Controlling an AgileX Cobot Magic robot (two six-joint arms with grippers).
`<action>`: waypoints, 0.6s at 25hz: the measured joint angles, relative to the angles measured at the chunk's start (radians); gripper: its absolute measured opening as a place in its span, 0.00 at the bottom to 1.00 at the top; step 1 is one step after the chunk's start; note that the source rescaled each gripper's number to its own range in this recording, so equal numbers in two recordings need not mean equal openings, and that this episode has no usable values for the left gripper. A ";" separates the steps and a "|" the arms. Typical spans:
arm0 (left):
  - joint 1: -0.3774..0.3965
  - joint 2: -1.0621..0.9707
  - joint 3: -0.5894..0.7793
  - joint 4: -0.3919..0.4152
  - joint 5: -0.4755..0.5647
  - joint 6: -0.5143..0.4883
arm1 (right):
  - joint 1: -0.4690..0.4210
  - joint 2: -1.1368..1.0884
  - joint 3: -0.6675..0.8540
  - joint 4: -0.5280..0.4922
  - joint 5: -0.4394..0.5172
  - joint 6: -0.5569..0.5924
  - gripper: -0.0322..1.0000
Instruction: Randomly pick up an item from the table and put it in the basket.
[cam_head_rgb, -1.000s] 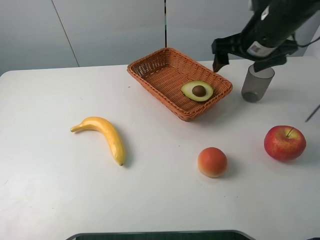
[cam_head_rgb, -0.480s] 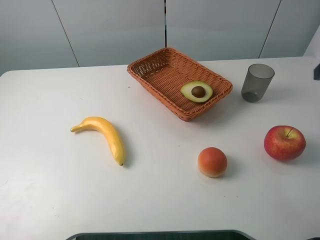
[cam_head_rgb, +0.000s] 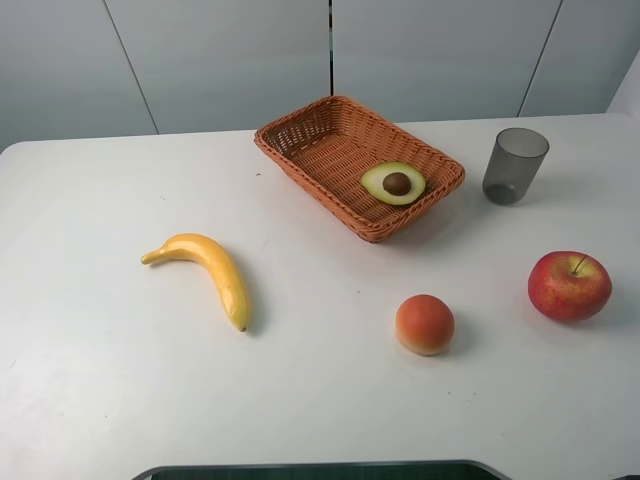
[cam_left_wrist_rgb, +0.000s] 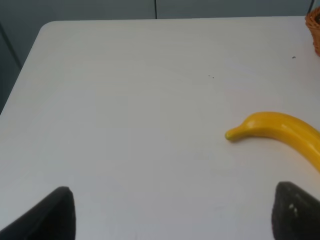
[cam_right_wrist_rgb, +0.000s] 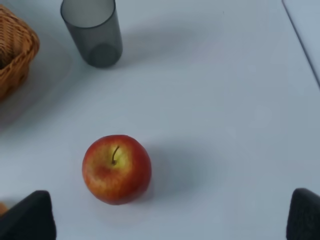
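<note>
The halved avocado (cam_head_rgb: 394, 183) lies pit up inside the orange-brown wicker basket (cam_head_rgb: 310, 150), toward its front right end, on the white table (cam_head_rgb: 320, 400). Neither arm shows in the exterior high view. In the left wrist view my left gripper (cam_left_wrist_rgb: 170, 220) is open and empty above bare table; only its dark fingertips (cam_left_wrist_rgb: 55, 215) show. In the right wrist view my right gripper (cam_right_wrist_rgb: 170, 220) is open and empty, its fingertips (cam_right_wrist_rgb: 30, 215) wide apart near a red apple (cam_right_wrist_rgb: 116, 168). A corner of the basket shows in the right wrist view (cam_right_wrist_rgb: 15, 50).
A yellow banana (cam_head_rgb: 208, 268) lies left of centre, also in the left wrist view (cam_left_wrist_rgb: 280, 131). A round orange-red fruit (cam_head_rgb: 424, 323) sits front right. The red apple (cam_head_rgb: 569, 284) is at the far right. A grey translucent cup (cam_head_rgb: 514, 165) stands right of the basket.
One second ago my right arm hung over the basket's right end and the cup; it has since pulled back out of the exterior high view. The avocado stays in the basket.
</note>
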 joint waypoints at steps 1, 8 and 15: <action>0.000 0.000 0.000 0.000 0.000 0.000 | 0.000 -0.032 0.000 0.003 0.009 0.000 1.00; 0.000 0.000 0.000 0.000 0.000 0.000 | 0.000 -0.219 0.043 0.070 -0.007 -0.056 1.00; 0.000 0.000 0.000 0.000 0.000 0.000 | 0.000 -0.426 0.169 0.104 -0.026 -0.103 1.00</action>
